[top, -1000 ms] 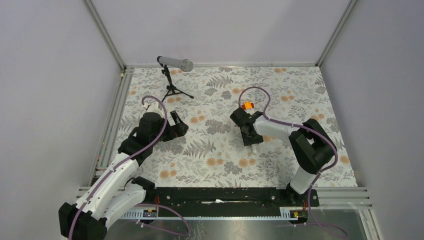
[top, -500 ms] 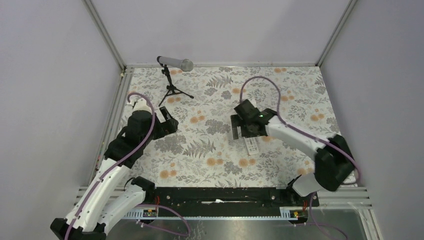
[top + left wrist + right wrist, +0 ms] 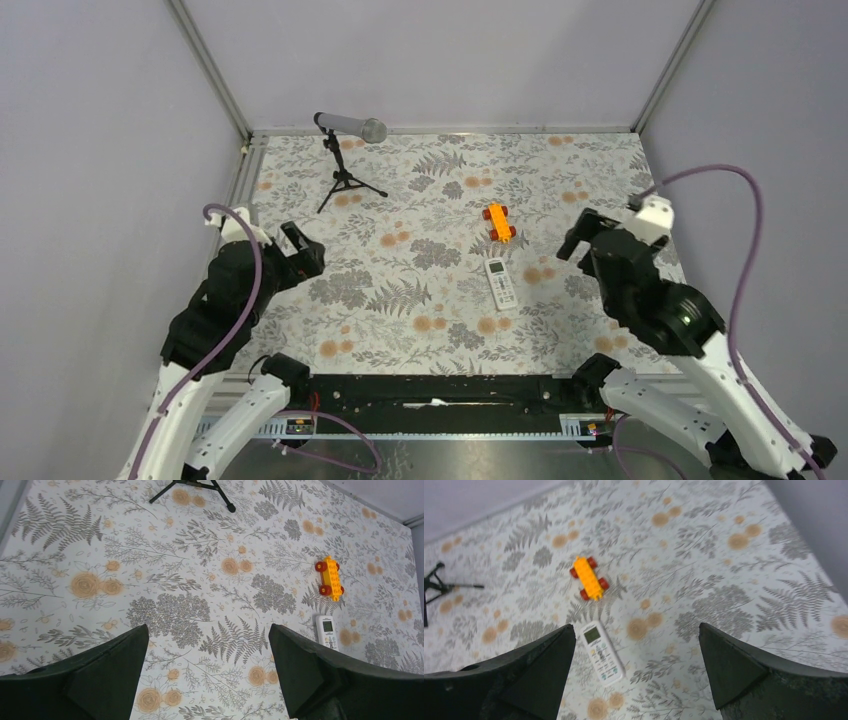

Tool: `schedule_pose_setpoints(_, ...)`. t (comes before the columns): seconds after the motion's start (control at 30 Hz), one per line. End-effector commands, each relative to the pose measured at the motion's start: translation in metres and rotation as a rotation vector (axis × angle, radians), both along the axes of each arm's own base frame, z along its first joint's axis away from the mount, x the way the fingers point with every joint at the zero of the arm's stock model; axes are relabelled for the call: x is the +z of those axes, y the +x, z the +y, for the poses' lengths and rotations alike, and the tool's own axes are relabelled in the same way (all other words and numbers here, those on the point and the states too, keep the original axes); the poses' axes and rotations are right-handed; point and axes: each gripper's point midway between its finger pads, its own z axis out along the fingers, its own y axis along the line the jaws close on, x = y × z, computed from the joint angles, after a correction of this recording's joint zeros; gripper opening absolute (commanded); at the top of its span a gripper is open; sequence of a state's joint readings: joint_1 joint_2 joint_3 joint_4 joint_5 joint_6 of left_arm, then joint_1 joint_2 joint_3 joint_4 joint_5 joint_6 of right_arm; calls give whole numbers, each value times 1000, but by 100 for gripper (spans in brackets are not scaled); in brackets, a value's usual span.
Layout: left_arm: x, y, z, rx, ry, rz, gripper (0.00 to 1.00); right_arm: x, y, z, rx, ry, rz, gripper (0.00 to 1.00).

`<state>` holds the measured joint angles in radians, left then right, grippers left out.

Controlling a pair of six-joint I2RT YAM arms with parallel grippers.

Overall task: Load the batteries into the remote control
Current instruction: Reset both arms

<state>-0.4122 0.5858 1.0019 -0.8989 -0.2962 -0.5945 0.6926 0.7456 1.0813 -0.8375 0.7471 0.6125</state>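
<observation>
The remote control (image 3: 500, 282) lies face up on the flowered table cover, screen end toward the back; it also shows as the white remote (image 3: 326, 631) in the left wrist view and the remote (image 3: 602, 653) in the right wrist view. No batteries show in any view. My left gripper (image 3: 304, 248) hovers at the left of the table, open and empty, jaws wide (image 3: 207, 630). My right gripper (image 3: 586, 232) is raised at the right, well away from the remote, also open with nothing in it (image 3: 636, 626).
An orange toy car (image 3: 499, 221) with red wheels sits just behind the remote; the car (image 3: 589, 578) also shows in the right wrist view. A microphone on a small black tripod (image 3: 347, 150) stands at the back left. Metal rails border the table's edges.
The right gripper opened, lifted off the remote and drew back to the right. The left arm pulled back toward the left edge. The remote and the toy car now lie uncovered.
</observation>
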Motion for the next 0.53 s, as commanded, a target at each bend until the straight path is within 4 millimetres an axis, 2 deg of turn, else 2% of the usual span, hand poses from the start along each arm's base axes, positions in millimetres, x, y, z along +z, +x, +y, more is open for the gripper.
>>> schedule_pose_setpoints(0.0,20,-6,17,62,21,-66,99,39,-28,-72,-246,-76,-153,100)
schedule_pose_setpoints(0.1,33,-10,18,43,22,-101,99,56,-45,-98,-306,-89,-223,100)
schedule_pose_setpoints(0.23,39,-13,17,31,24,-96,99,68,-59,-116,-344,-100,-255,100)
schedule_pose_setpoints(0.37,43,-15,20,41,20,-116,99,67,-62,-119,-343,-106,-257,100)
schedule_pose_setpoints(0.5,50,-15,23,48,25,-144,99,60,-60,-113,-319,-79,-249,100)
